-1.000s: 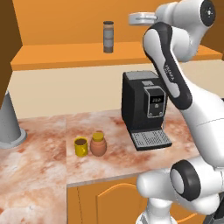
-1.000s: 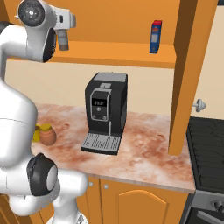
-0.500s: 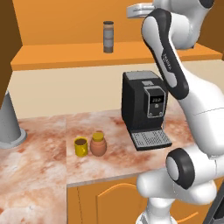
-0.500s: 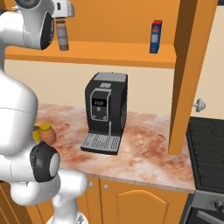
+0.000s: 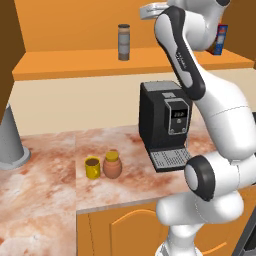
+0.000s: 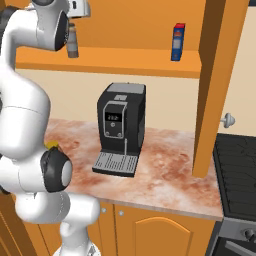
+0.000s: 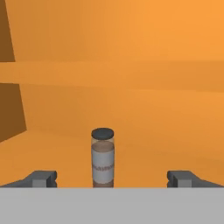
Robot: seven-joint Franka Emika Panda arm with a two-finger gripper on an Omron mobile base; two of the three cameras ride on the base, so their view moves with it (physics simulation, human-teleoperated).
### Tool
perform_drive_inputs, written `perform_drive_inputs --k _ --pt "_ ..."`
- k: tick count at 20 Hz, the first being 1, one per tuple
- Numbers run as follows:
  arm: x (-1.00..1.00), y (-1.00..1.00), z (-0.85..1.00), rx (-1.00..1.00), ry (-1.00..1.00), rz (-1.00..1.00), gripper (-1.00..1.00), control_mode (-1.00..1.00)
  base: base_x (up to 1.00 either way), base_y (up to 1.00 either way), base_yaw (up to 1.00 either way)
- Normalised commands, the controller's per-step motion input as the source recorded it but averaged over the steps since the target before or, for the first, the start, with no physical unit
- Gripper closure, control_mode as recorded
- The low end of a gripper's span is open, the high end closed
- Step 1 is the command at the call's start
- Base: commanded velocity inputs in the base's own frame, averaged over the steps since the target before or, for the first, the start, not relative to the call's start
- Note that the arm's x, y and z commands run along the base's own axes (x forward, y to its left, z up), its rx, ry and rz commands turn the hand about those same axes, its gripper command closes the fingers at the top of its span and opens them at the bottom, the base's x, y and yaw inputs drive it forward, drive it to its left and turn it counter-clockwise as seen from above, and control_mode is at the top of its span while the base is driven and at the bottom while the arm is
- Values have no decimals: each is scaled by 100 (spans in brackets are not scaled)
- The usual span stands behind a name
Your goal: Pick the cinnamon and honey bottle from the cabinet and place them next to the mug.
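the cinnamon (image 7: pixel 103 158) is a tall, slim, grey-brown cylinder with a dark flat cap, a clear-looking band under the cap and a paler label around its lower half. it stands upright on the open shelf of the cabinet (image 5: pixel 75 65), out on its own, well apart from the red and blue box (image 6: pixel 177 42) at the far end of the same shelf. seen from the hand, it sits midway between the two dark fingertips (image 7: pixel 43 178), farther back than them and touching neither. the hand (image 7: pixel 112 179) is spread wide with nothing in its grasp, raised to shelf height and facing the orange back wall of the cabinet. down on the marbled table (image 5: pixel 45 185), the honey bottle (image 5: pixel 112 164), a squat rounded terracotta jar with an orange-yellow lid, stands just beside the mug (image 5: pixel 92 167), which is small and yellow with a dark inside. a black coffee machine (image 5: pixel 164 124) stands to their right on the same table.
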Motion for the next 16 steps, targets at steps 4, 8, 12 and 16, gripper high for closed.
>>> perform_drive_inputs --k 4,8,12,16 --pt "15 36 0 -8 0 0 -100 -100 0 0 0" --pt "49 43 -2 -13 2 0 -100 -100 0 0 0" --pt "25 12 0 -4 0 0 -100 -100 0 0 0" --pt "18 0 -5 0 0 0 -100 -100 0 0 0"
